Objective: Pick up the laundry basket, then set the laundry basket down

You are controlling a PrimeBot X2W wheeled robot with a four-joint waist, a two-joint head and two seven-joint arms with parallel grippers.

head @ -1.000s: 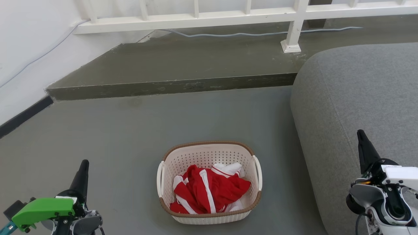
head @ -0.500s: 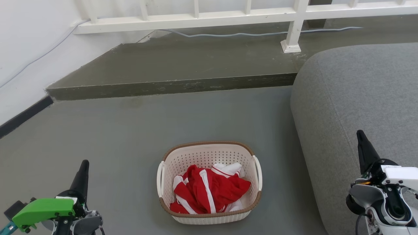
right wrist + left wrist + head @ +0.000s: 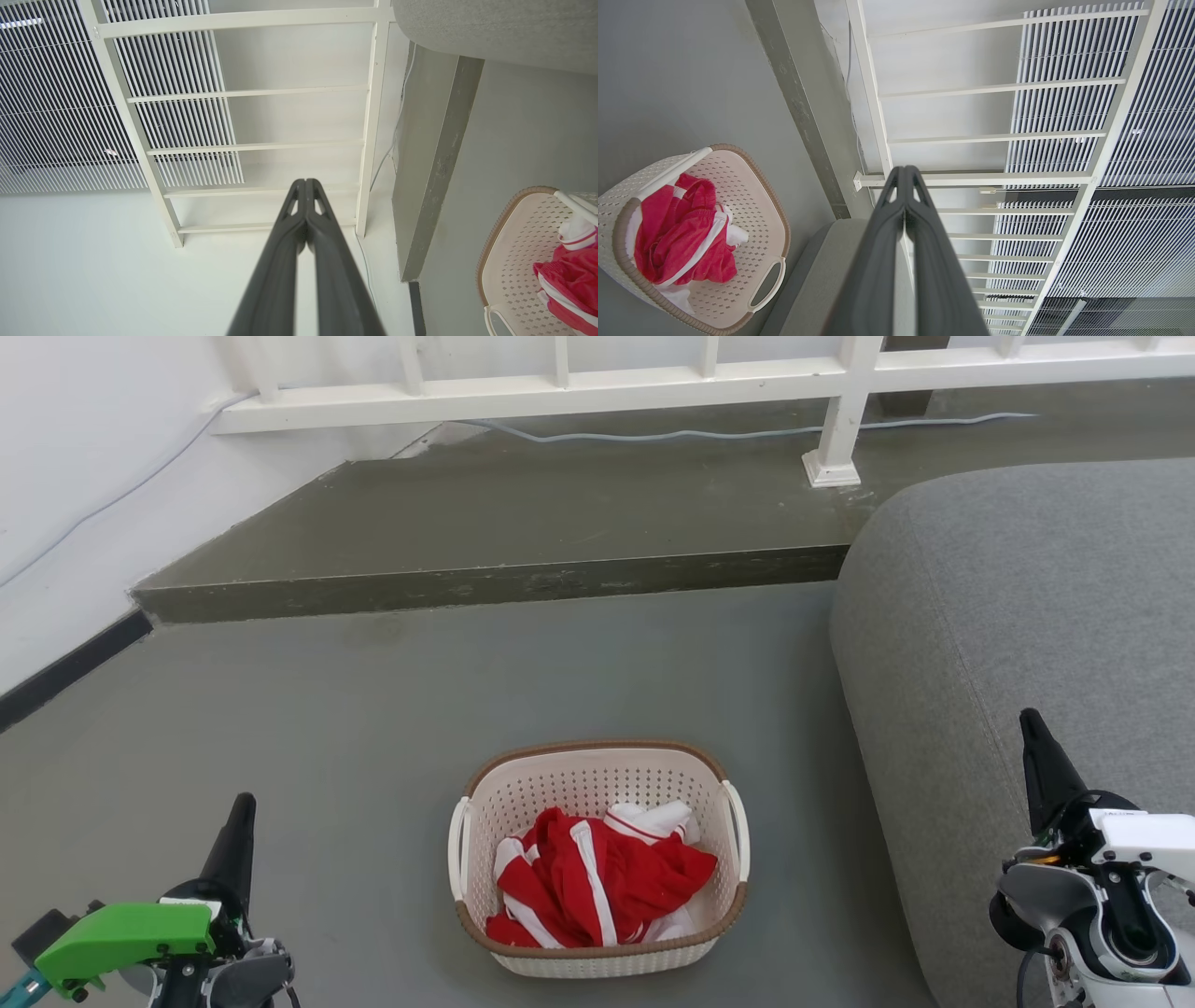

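Observation:
The laundry basket (image 3: 597, 779), cream-white and perforated with a brown rim and white side handles, stands on the grey floor low in the centre of the head view, holding red and white clothes (image 3: 597, 873). It also appears at the left of the left wrist view (image 3: 752, 186) and the right edge of the right wrist view (image 3: 509, 261). My left gripper (image 3: 245, 803) points up at the lower left, well left of the basket, fingers pressed together and empty (image 3: 904, 169). My right gripper (image 3: 1030, 717) sits at the lower right over the sofa, also shut and empty (image 3: 305, 181).
A grey sofa (image 3: 1027, 616) fills the right side, close to the basket's right handle. A raised dark step (image 3: 485, 583) runs across behind the basket, with a white railing (image 3: 840, 420) and a cable on it. A white wall (image 3: 75, 476) lies left.

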